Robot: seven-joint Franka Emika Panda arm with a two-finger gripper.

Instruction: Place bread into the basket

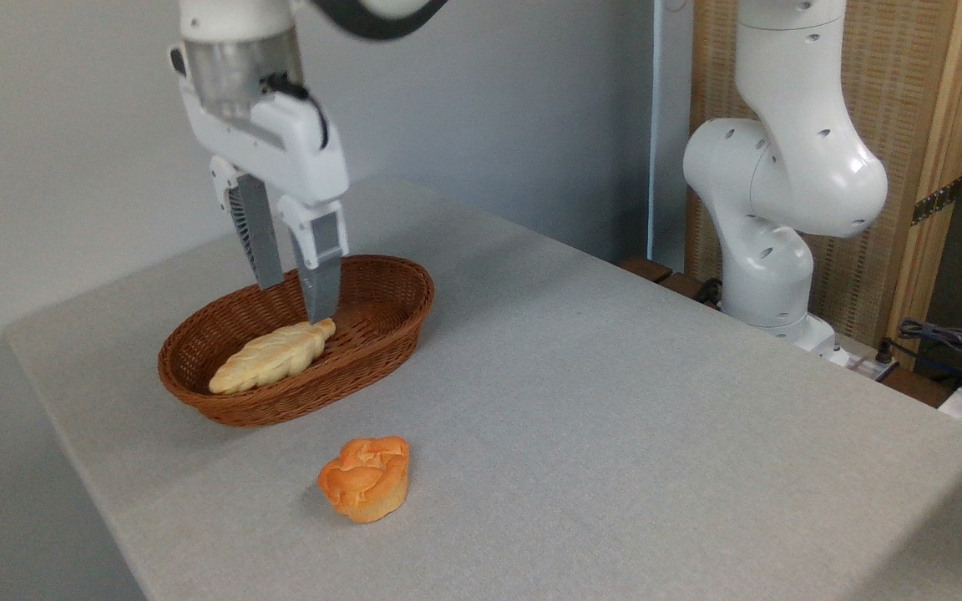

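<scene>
Your gripper (297, 300) hangs over the basket (389, 321), fingers pointing down with a clear gap between them, so it's open and holding nothing. The front finger's tip lines up with the upper end of the bread (272, 356) in this view; whether it touches, you can't tell from here. The braided loaf lies inside the basket, stretched along its length toward the left end. The small orange bun (366, 477) sits on the grey table (656, 434), in front of the basket and apart from it.
</scene>
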